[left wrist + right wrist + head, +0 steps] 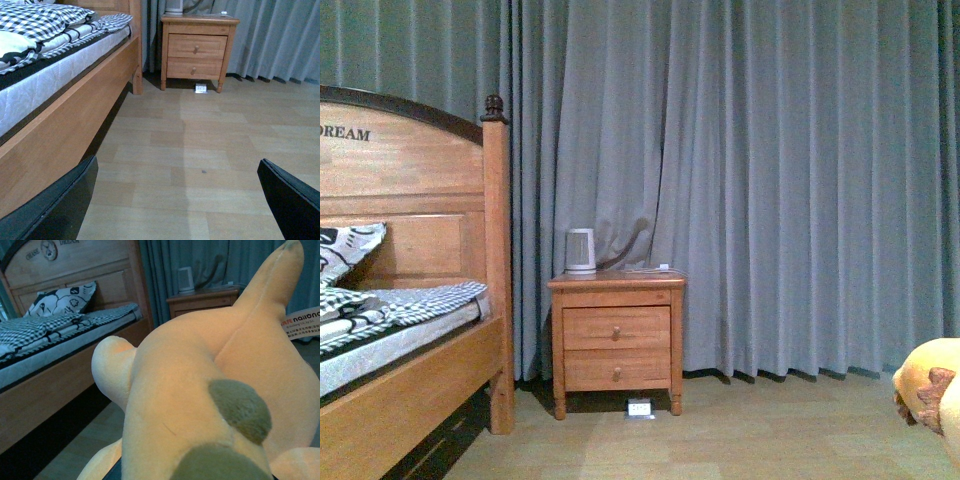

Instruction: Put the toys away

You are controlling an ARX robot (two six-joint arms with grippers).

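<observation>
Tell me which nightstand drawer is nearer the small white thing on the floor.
The lower drawer, just above the nightstand's legs; the white thing lies on the floor right below it. The upper drawer sits under the top.

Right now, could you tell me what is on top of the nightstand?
On the nightstand stand a white device with a grey front at the left and a small white item at the right. Its drawers are shut, contents hidden.
</observation>
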